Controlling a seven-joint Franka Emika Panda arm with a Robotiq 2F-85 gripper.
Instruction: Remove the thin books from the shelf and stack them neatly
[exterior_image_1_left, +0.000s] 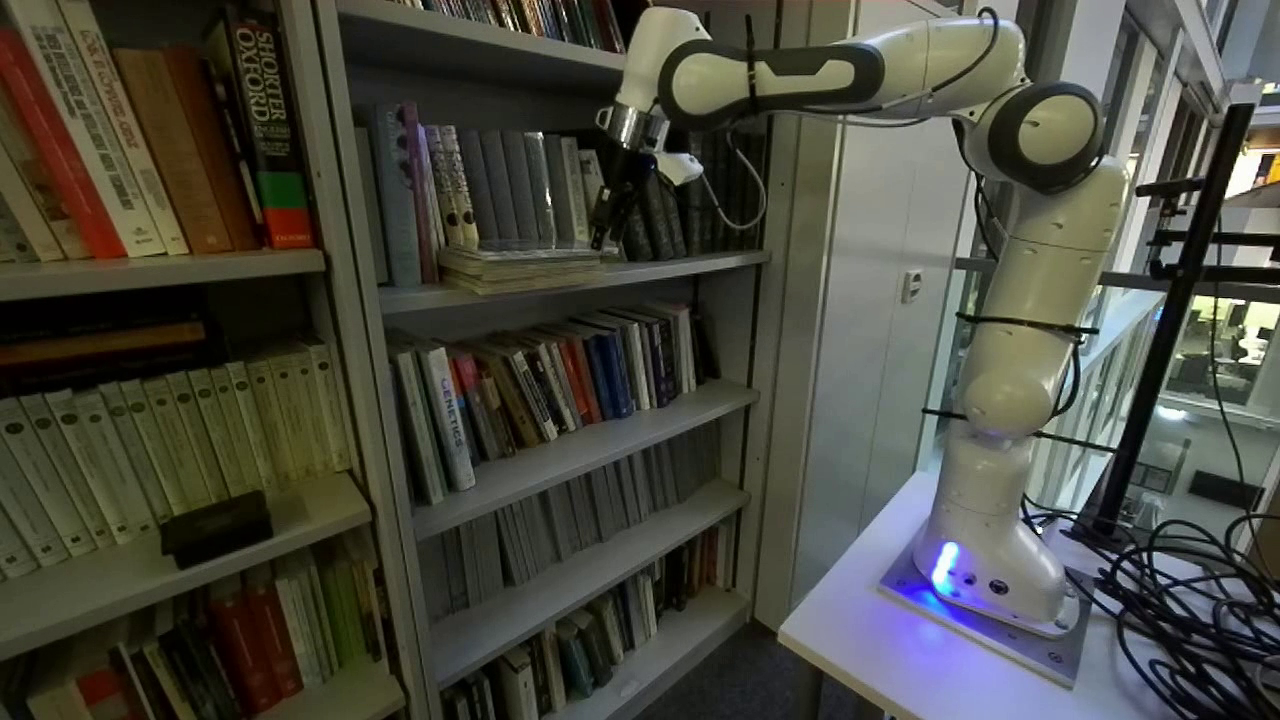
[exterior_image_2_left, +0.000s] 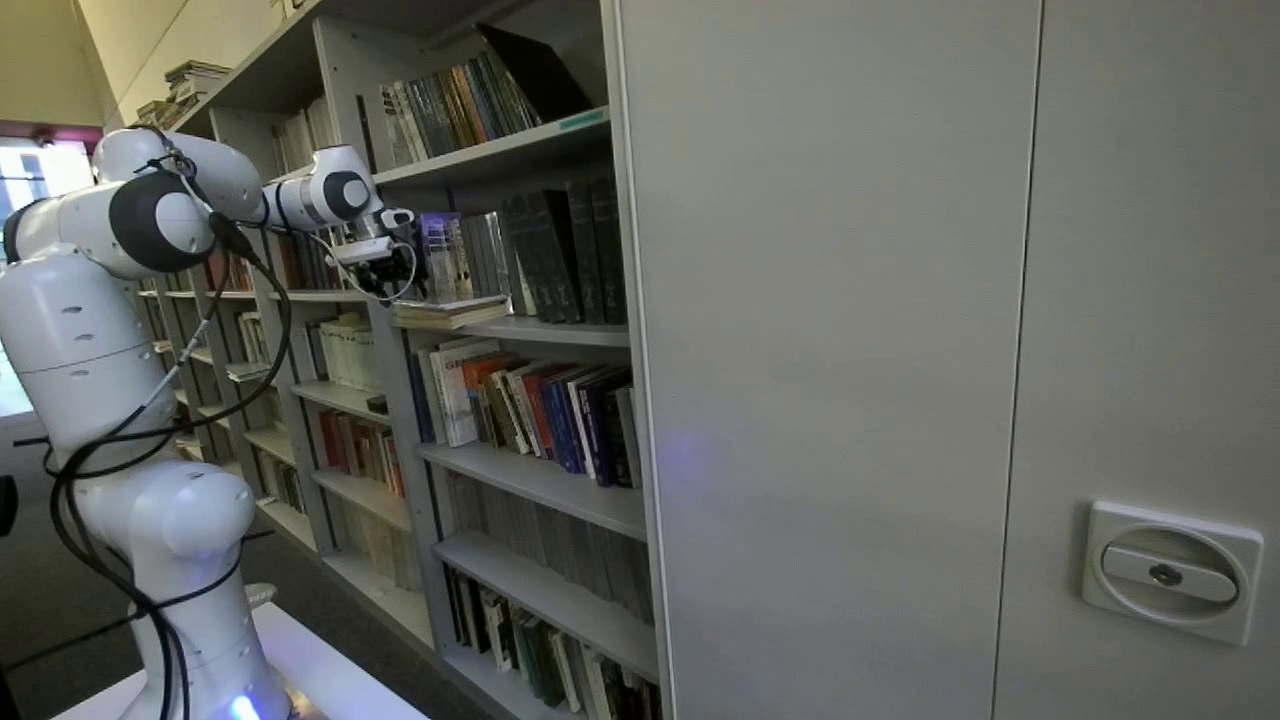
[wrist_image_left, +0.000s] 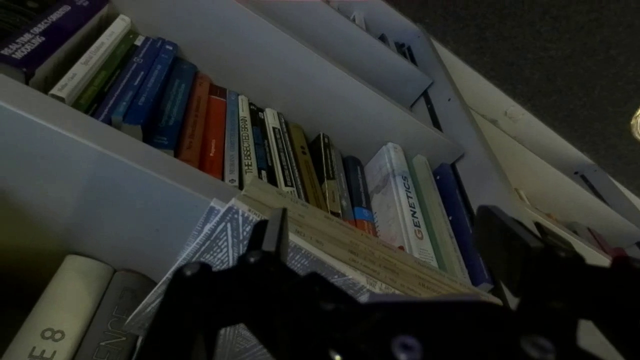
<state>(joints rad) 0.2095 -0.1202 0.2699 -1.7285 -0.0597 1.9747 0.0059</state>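
While gripper (wrist_image_left: 387, 240) hangs near stack of thin books (exterior_image_1_left: 525, 270), jaws apart, best nudge staggered edges flush, lightly

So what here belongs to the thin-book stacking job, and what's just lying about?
Part of the job:
flat stack of thin, cream-spined books
grey metal shelf beneath it
black gripper, open near the stack

Not part of it:
row of multicoloured upright books below
tangle of black cables on the white table
black boxy object in front of pale-spined volumes
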